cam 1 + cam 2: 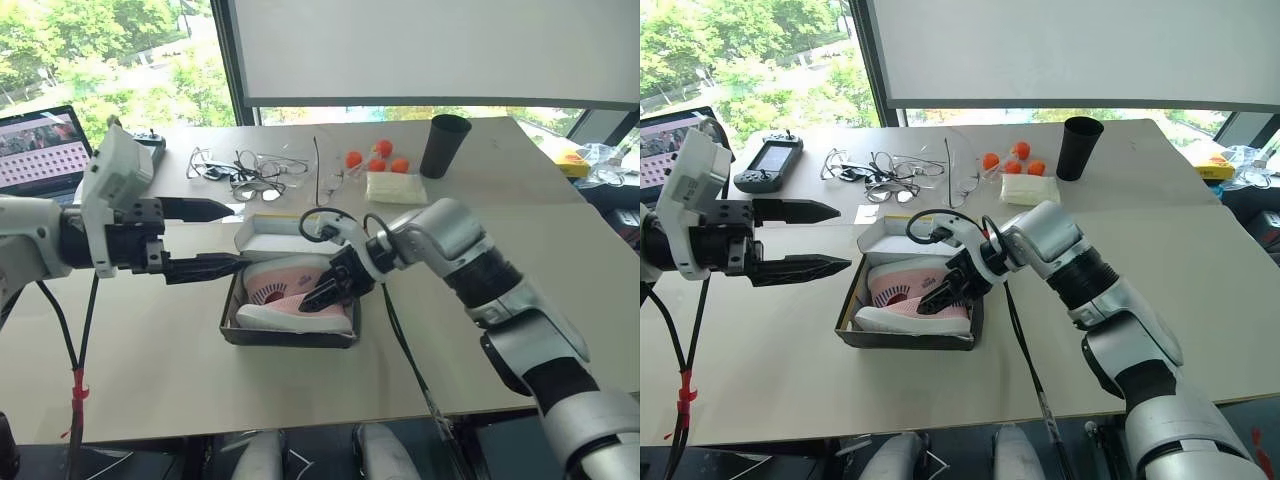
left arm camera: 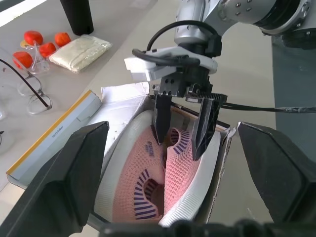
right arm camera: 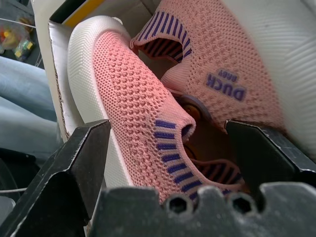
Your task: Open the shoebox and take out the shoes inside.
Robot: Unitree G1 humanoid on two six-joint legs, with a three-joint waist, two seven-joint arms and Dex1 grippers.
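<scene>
Nearest the head camera, the right gripper (image 1: pixel 328 292) reaches down into the open shoebox (image 1: pixel 290 338), a rectangular cardboard box with black sides and a white inside that sits on the pale table (image 1: pixel 150 350); its two black fingers stand apart over the shoes (image 1: pixel 285 285), a pair of small pink knit slip-ons with white soles lying side by side inside the box, and they grip nothing. Left of the shoebox, the left gripper (image 1: pixel 215 238) hangs above the table with its jaws wide and empty. Beyond the shoebox lie tangled clear-framed glasses (image 1: pixel 245 172), small orange balls (image 1: pixel 376 156), a pale packet (image 1: pixel 396 187) and a black cup (image 1: pixel 444 145). From the left wrist, the right gripper's fingers (image 2: pixel 161 121) straddle the heel of one shoe. From the right wrist, the spread fingers flank the striped collar of that shoe, and the neighbouring shoe bears a dark printed label (image 3: pixel 226 88).
</scene>
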